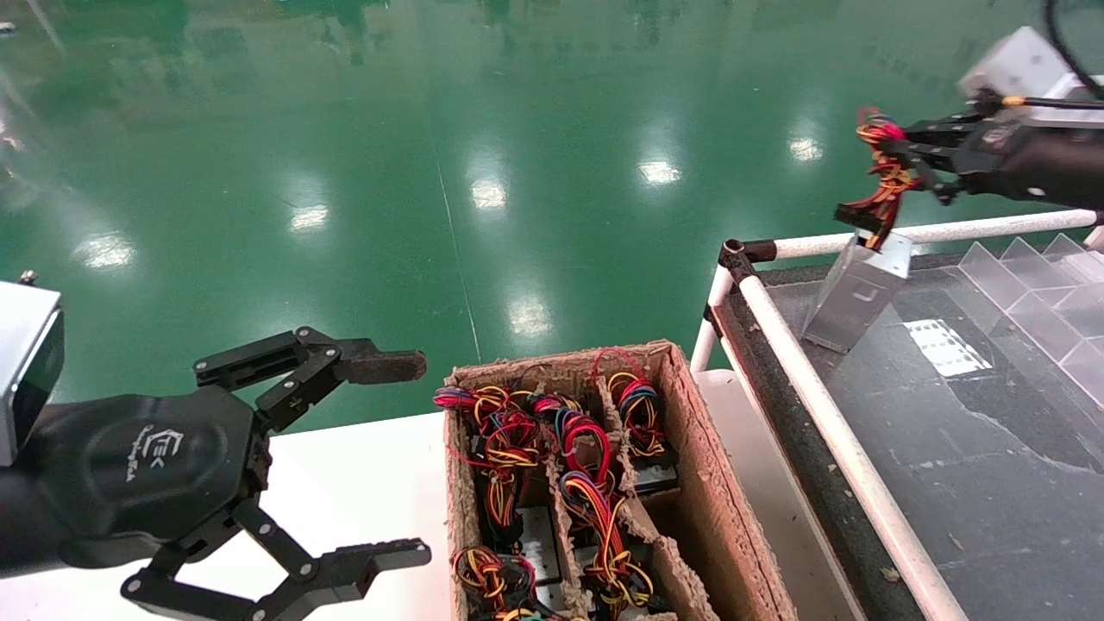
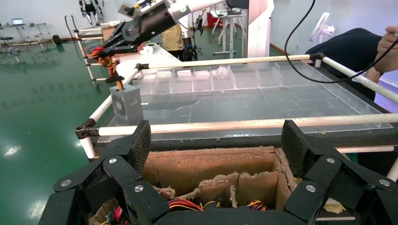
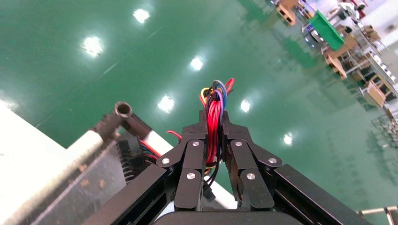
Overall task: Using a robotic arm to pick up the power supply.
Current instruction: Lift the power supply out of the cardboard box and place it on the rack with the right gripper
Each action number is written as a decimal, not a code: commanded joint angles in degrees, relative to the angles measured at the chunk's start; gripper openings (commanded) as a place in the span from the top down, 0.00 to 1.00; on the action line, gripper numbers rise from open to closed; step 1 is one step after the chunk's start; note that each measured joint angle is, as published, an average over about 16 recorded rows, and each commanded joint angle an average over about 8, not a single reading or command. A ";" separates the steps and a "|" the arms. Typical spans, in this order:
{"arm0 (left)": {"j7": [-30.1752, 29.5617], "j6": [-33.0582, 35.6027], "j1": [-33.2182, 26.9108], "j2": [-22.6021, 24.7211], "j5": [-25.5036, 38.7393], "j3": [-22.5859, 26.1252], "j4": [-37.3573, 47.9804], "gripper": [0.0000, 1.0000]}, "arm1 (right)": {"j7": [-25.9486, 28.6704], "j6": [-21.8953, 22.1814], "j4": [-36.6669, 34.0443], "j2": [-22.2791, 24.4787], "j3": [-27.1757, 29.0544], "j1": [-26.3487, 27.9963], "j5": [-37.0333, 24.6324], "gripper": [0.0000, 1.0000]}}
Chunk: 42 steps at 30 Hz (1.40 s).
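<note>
My right gripper point(image 1: 897, 153) point(image 3: 215, 125) is at the far right, shut on the red, yellow and orange wire bundle point(image 1: 884, 172) point(image 3: 214, 110) of the power supply. The silver-grey power supply point(image 1: 854, 293) point(image 2: 126, 105) hangs tilted from those wires at the near corner of the railed table. I cannot tell whether its lower edge touches the surface. From the left wrist view I see the right gripper point(image 2: 111, 47) above the table corner. My left gripper point(image 1: 412, 459) point(image 2: 218, 140) hovers open and holds nothing, left of the cardboard box.
A worn cardboard box point(image 1: 694, 448) point(image 2: 206, 164) with dividers holds several other wire-bundled units. The table has white tube rails point(image 1: 828, 414) and clear plastic dividers point(image 1: 1035, 285). A person point(image 2: 349, 47) stands at its far side. Green floor lies beyond.
</note>
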 commanded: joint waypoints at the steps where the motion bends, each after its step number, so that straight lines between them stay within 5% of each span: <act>1: 0.00 0.00 0.00 0.00 0.00 0.00 0.00 0.00 | 0.02 0.49 0.12 -1.08 0.06 -0.25 0.08 1.00; 29: 0.04 -0.03 -0.02 -0.03 -0.05 0.07 0.00 0.00 | -0.49 -0.03 0.18 -6.45 -0.11 -0.11 -0.14 1.00; 30: 0.04 -0.03 -0.02 -0.03 -0.05 0.07 0.00 0.00 | -0.53 -0.06 0.15 -6.53 -0.11 -0.13 -0.14 0.94; 37: 0.04 -0.04 -0.02 -0.04 -0.06 0.09 0.00 0.00 | -0.80 -0.10 0.00 -6.92 -0.23 -0.22 -0.30 0.07; 38: 0.05 -0.04 -0.02 -0.04 -0.06 0.09 0.00 0.00 | -0.83 -0.11 -0.02 -6.94 -0.26 -0.22 -0.34 0.00; 42: 0.05 -0.04 -0.02 -0.04 -0.07 0.10 0.00 0.00 | -0.90 -0.10 -0.10 -6.97 -0.38 -0.15 -0.52 0.00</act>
